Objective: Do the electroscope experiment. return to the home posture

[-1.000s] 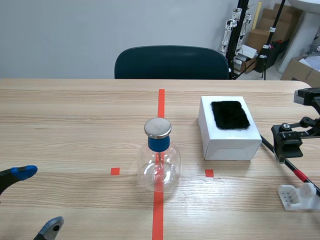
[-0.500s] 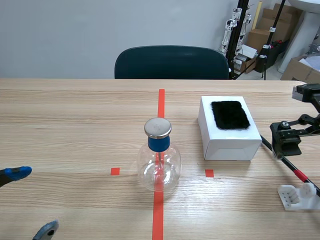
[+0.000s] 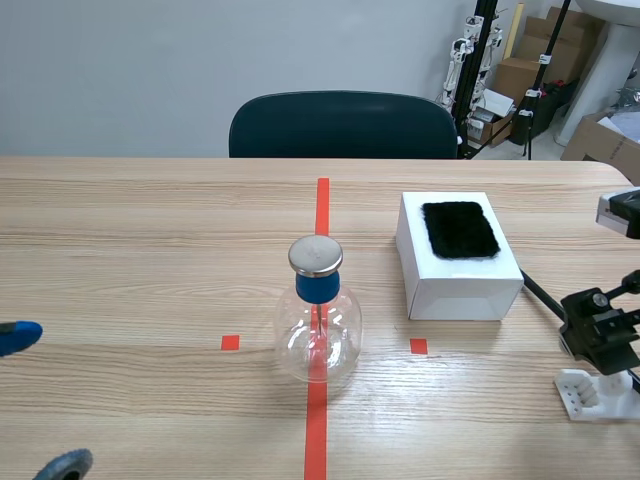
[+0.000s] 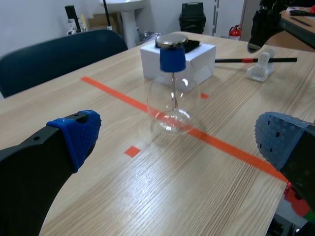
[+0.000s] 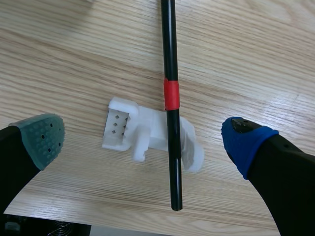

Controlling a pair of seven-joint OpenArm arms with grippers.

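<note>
A clear glass flask electroscope (image 3: 318,330) with a blue collar and a flat metal cap stands on the red centre line, also visible ahead of the left gripper (image 4: 170,93). The black rod (image 5: 170,98) with a red band rests in a white holder (image 5: 147,132) between and below the right fingers; the same holder (image 3: 598,392) sits at the table's right edge. My right gripper (image 5: 145,140) is open above the rod. My left gripper (image 4: 172,142) is open with nothing in it, its pads (image 3: 15,338) low at the scene's left.
A white box (image 3: 458,258) topped with black fur stands right of the flask. A dark chair (image 3: 343,125) sits behind the table's far edge. Cardboard boxes and stands crowd the back right corner.
The right arm has dropped and drawn back toward the right front, over the rod holder. The left gripper has slid back toward the lower left edge.
</note>
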